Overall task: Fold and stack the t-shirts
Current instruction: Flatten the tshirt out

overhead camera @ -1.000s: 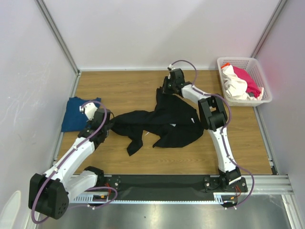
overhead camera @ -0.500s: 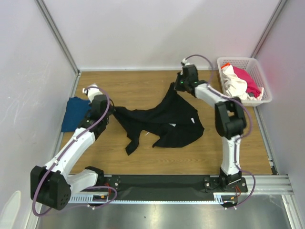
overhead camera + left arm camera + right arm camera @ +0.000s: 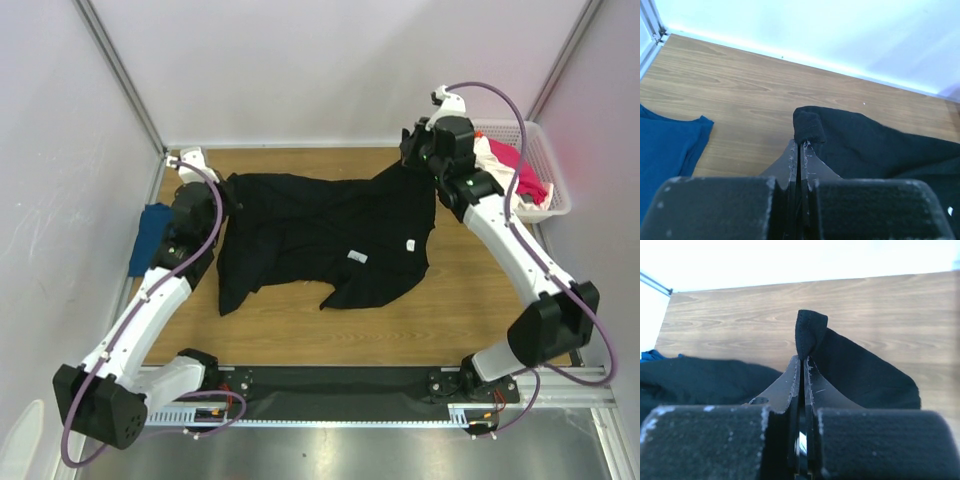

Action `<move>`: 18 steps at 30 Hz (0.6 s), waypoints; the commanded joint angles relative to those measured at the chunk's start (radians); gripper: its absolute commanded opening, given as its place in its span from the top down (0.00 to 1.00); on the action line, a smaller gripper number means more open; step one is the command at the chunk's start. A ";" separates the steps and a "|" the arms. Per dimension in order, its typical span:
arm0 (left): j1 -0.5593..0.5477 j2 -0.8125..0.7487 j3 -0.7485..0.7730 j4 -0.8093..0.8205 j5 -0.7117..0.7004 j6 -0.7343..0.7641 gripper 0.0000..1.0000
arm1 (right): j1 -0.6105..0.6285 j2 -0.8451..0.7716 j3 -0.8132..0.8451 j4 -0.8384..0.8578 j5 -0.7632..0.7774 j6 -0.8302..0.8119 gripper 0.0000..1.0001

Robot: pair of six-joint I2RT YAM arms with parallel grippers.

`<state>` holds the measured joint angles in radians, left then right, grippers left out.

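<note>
The large black t-shirt (image 3: 325,240) with small white tags is stretched wide across the middle of the table. My left gripper (image 3: 222,190) is shut on its far left corner (image 3: 808,125). My right gripper (image 3: 412,160) is shut on its far right corner (image 3: 810,335). Both corners are lifted off the wood. A dark blue t-shirt (image 3: 150,235) lies at the left edge, also in the left wrist view (image 3: 665,145). White (image 3: 492,180) and pink-red (image 3: 520,172) shirts lie in the basket.
A white lattice basket (image 3: 555,175) stands at the back right, close to my right arm. Walls close in the table at left, back and right. Bare wood (image 3: 330,325) shows in front of the black shirt.
Both grippers have moved apart and toward the back, pulling the bunched black shirt out wide and nearly flat. The left went to the back left, the right toward the basket.
</note>
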<state>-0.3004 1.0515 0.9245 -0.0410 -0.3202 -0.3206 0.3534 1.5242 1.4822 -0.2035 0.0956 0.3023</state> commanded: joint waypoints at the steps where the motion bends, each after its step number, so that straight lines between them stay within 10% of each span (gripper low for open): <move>1: 0.007 -0.044 0.028 -0.023 0.035 -0.009 1.00 | -0.001 -0.067 -0.063 -0.079 0.058 -0.006 1.00; 10: 0.009 0.125 -0.023 0.008 -0.141 -0.051 1.00 | -0.049 0.023 -0.148 -0.067 0.047 0.038 1.00; 18: 0.112 0.526 0.246 0.012 -0.074 -0.035 1.00 | -0.148 0.364 0.150 -0.031 -0.080 0.032 1.00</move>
<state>-0.2401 1.4899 1.0401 -0.0731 -0.4225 -0.3546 0.2260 1.8080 1.4914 -0.2829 0.0536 0.3397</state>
